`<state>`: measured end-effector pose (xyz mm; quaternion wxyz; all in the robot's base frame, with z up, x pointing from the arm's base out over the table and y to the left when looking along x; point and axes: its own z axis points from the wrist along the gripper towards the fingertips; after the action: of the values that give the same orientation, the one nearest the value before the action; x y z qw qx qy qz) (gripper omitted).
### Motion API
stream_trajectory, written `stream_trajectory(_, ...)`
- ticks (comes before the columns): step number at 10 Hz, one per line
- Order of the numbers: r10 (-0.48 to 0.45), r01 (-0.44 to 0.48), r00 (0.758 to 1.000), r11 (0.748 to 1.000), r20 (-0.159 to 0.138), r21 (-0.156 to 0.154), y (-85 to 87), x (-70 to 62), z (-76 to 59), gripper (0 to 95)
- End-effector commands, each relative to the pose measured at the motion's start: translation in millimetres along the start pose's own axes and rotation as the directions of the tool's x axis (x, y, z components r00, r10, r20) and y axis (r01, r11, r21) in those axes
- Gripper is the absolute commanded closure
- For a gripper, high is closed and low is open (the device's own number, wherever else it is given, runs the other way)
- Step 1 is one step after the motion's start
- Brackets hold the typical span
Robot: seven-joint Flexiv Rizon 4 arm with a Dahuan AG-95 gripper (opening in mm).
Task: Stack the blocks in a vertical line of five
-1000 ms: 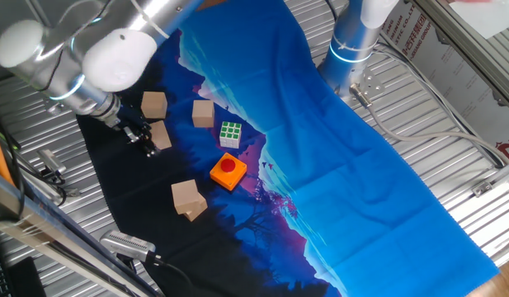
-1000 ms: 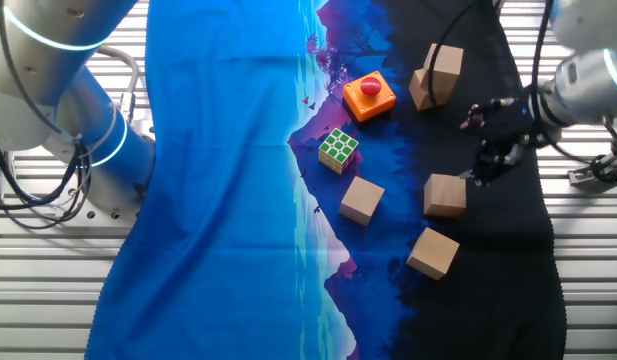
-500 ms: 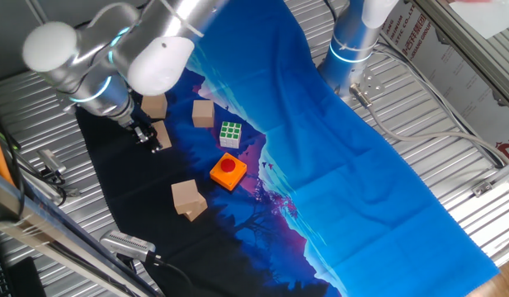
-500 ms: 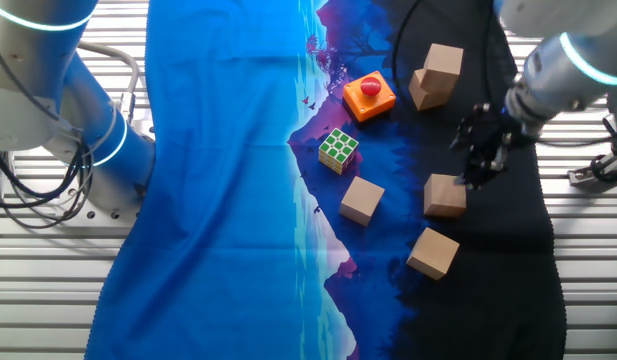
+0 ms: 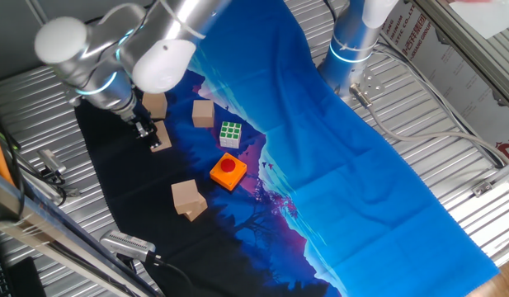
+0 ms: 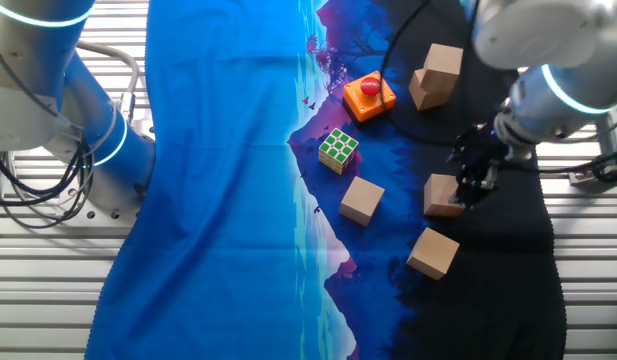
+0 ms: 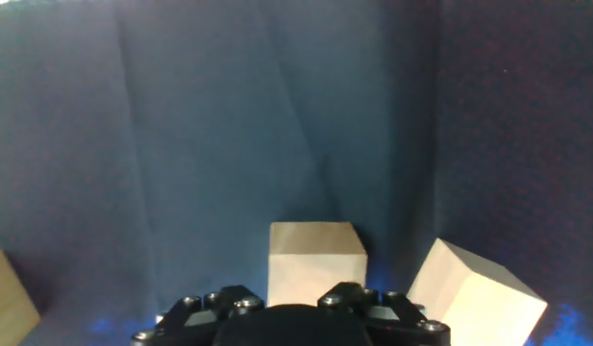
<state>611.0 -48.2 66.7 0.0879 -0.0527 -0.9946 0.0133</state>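
The gripper (image 6: 472, 181) has eased lower over the last second and now sits right over a block (image 6: 443, 196), low down but still a little above its top. In one fixed view the same block (image 5: 161, 136) peeks out just past the gripper (image 5: 146, 132), near the counter's dark-cloth end. From the hand view that block (image 7: 316, 261) sits dead centre ahead of the fingers, so the approach looks lined up. Is the gripper wide or narrow? Fairly open; the fingers show at the bottom of the hand view. Around it, nothing is stacked to five yet: a second block (image 6: 432, 252) lies just beside, toward the cloth's edge, a third (image 6: 362, 200) rests closer to the puzzle cube (image 6: 338, 148), and a pair (image 6: 436, 74) sits beyond the orange button block (image 6: 369, 97), seemingly one leaning on or atop the other. My read: this is the pick-up step, the arm closing in on its target, and the tower itself is barely begun. The next move calls for a clean squeeze on opposite faces.
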Motion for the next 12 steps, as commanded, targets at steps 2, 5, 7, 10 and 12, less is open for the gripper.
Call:
stream_trajectory(2,0.062,-0.063,0.998,0.998,-0.006,-0.019,-11.8,-5.4,5.7,0.0)
stream_trajectory(5,0.071,-0.072,0.997,0.997,-0.019,-0.04,-20.3,-12.2,14.6,19.0)
stream_trajectory(7,0.067,-0.069,0.997,0.996,-0.029,-0.059,-21.5,-14.0,16.9,19.0)
stream_trajectory(10,0.062,-0.066,0.997,0.994,-0.046,-0.088,-21.3,-14.4,17.0,19.0)
stream_trajectory(12,0.064,-0.068,0.997,0.993,-0.054,-0.093,-20.7,-15.9,18.1,38.0)
